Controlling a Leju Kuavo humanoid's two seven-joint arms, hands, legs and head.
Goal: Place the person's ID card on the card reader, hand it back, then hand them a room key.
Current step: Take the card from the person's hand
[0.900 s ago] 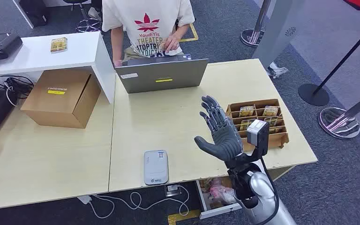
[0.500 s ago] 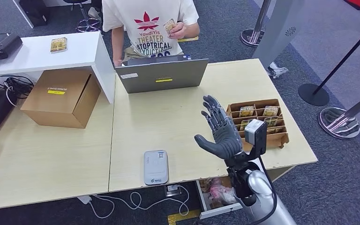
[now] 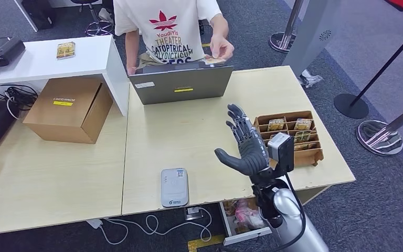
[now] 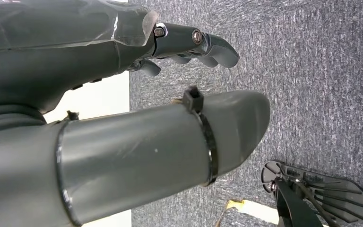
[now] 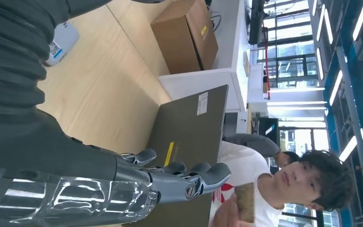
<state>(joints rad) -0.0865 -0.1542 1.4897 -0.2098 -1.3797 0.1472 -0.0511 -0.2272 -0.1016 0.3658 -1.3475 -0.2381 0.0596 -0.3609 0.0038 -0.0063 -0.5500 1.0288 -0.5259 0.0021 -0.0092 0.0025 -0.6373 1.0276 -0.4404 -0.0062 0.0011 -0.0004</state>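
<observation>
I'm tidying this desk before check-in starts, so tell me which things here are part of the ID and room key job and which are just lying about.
Part of the job:
small tan ID card in the person's hand
white flat card reader
brown wooden tray of key cards
open right robot hand

Lying about:
grey laptop
brown cardboard box

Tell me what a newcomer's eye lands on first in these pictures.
First, the robot's right hand, raised open-palmed above the desk, fingers spread and holding nothing. Next, the person in a white printed T-shirt across the desk, behind the laptop, reaching a card over its lid. Then the white card reader near the desk's front edge.
</observation>
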